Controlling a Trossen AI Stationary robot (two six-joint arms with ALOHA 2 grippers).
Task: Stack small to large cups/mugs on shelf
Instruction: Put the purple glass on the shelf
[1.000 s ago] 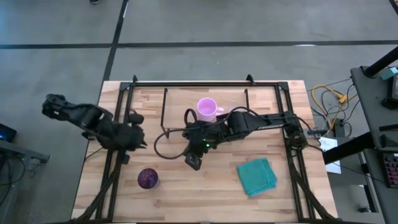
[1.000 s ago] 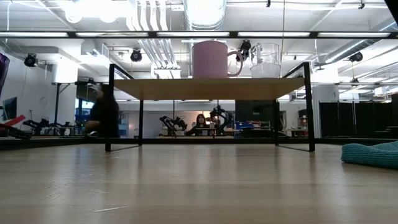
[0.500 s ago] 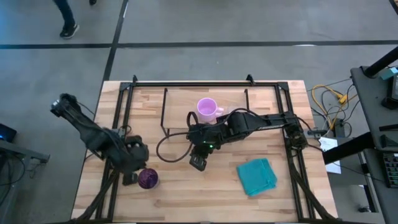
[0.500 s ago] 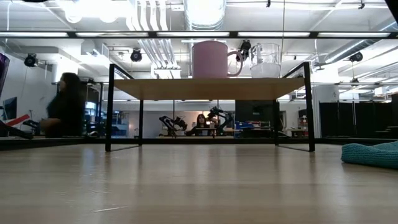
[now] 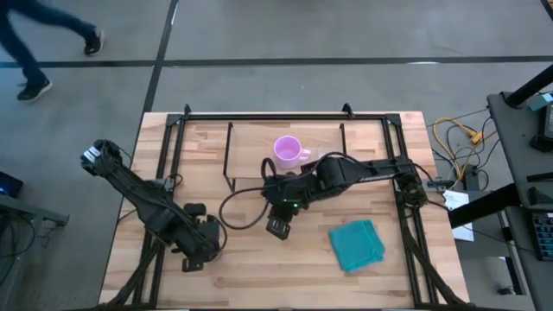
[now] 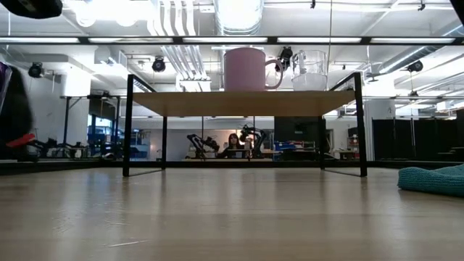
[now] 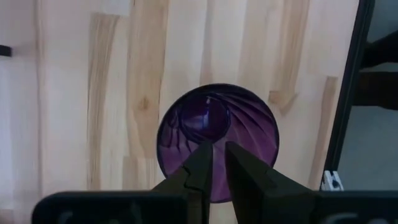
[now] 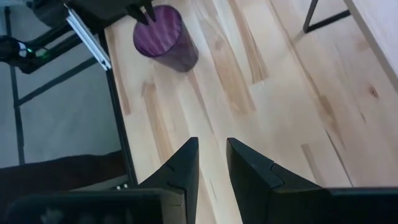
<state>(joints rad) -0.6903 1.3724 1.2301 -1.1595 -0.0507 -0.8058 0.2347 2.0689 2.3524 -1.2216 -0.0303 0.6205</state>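
The dark purple tumbler stands upright on its base on the table's near left part. My left gripper hangs right over its mouth, pointing down, fingers a narrow gap apart. In the high view this gripper hides the tumbler. The right wrist view shows the tumbler with those fingertips at its rim. The pink mug and the clear glass cup stand side by side on the shelf. My right gripper hovers in front of the shelf, narrowly open.
A teal cloth lies on the table's near right part. Black frame rails run around the tabletop. A cable loops beside my right arm. A person walks on the floor beyond the far left corner.
My left gripper has travelled toward the near edge and a little right, from beside the left rail to directly over the tumbler, which it now covers in the high view. A person has walked past beyond the table.
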